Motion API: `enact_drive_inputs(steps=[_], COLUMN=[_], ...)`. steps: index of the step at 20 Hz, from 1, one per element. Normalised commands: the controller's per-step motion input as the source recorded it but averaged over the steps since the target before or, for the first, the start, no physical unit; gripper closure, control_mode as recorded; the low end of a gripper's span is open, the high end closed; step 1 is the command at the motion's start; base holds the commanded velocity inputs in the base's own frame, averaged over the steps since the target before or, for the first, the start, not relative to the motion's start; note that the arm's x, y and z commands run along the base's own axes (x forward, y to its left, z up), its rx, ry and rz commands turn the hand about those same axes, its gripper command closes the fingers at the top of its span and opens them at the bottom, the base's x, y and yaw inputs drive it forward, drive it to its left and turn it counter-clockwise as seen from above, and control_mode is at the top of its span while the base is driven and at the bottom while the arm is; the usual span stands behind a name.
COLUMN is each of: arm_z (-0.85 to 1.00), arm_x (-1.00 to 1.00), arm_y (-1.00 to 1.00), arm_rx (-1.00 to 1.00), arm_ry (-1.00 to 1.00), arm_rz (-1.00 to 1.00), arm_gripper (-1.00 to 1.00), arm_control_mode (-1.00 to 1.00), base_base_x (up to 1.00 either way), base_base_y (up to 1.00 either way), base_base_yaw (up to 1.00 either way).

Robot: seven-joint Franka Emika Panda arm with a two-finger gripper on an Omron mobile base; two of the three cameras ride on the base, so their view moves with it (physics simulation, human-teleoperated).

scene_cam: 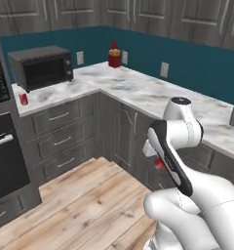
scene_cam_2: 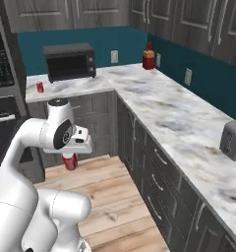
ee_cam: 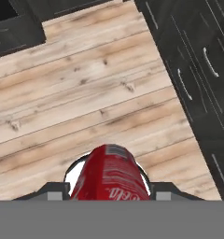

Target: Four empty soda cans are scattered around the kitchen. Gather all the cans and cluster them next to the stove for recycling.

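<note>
A red soda can point(ee_cam: 111, 173) sits clamped between the gripper's point(ee_cam: 109, 196) two fingers, jaws closed on its sides; in the hand view its body runs straight out along the gripper's line toward the wooden floor point(ee_cam: 86, 93). From the right base view the same can hangs below the hand with its long axis upright, beside the lower cabinets point(scene_cam_2: 154, 167) and well above the floor. In the left base view just a sliver of red shows behind the forearm. A second can point(scene_cam: 23, 99) stands upright on the marble counter point(scene_cam: 138, 90) at its left end, near the microwave point(scene_cam: 41, 67) and close to the tall wall oven point(scene_cam: 2, 141); it lies ahead and to the left of the gripper, well apart from it. A red bottle point(scene_cam: 114, 56) stands at the back corner by the teal wall; a toaster point(scene_cam_2: 233, 139) sits on the right run of counter. The stove cannot be found in these views. Judgement: the held can is in transit, and the relation that matters next is that it hangs below counter height, so it likely must be lifted before being set down beside the cooktop.
</note>
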Motion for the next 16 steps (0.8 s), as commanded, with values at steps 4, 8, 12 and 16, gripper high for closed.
enact_drive_inputs(steps=[4, 8, 12, 16], arm_z=[0.00, 0.00, 0.00, 0.00], arm_x=[0.00, 0.00, 0.00, 0.00], arm_y=[0.00, 0.00, 0.00, 0.00], arm_rx=[0.00, 0.00, 0.00, 0.00], arm_ry=[0.00, 0.00, 0.00, 0.00], arm_rz=[0.00, 0.00, 0.00, 0.00], arm_gripper=[1.00, 1.00, 1.00, 1.00], arm_control_mode=[1.00, 1.00, 1.00, 1.00], base_base_x=[-0.32, -0.22, -0.19, -0.23], base_base_y=[0.00, 0.00, 0.00, 0.00], base_base_yaw=[-0.43, -0.42, -0.41, -0.40])
